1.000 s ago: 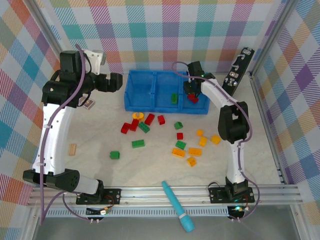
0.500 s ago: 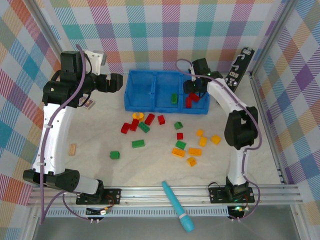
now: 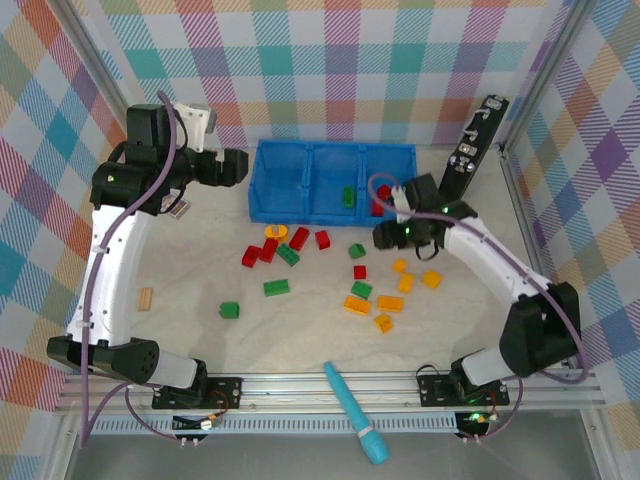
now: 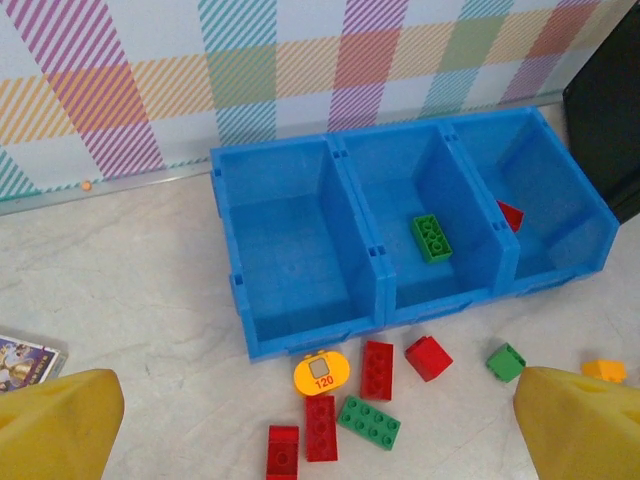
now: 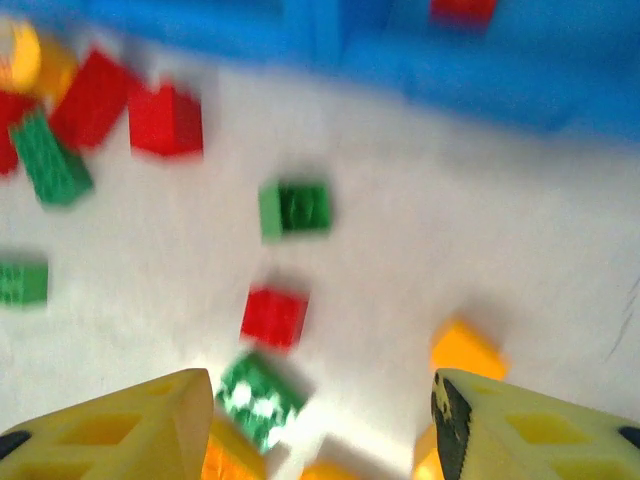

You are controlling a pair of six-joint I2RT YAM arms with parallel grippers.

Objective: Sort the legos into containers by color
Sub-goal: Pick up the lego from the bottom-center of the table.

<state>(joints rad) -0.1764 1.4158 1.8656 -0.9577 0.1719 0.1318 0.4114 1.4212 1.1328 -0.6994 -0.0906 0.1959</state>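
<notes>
Fingers (image 5: pixel 120 430) apart above marbled table (image 5: pixel 400 250) (plaid walls (image 3: pixel 350 60))

Legos (image 3: pixel 277 288) glossy plastic; 3-bin tray (image 3: pixel 305 214) smooth plastic; tabletop (image 3: pixel 190 300) marbled, probably matt.

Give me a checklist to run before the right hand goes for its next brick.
1. Right hand open, nothing held: ok.
2. Red brick lying inside the right compartment: ok.
3. Green brick in the middle compartment, no other color with it: ok.
4. Left hand open, off the tray's left end: ok.
5. Right wrist view sharp enough to choose a target: not ok, blurred.
6. Loose red brick near the right hand free of its green neighbour: ok.
</notes>
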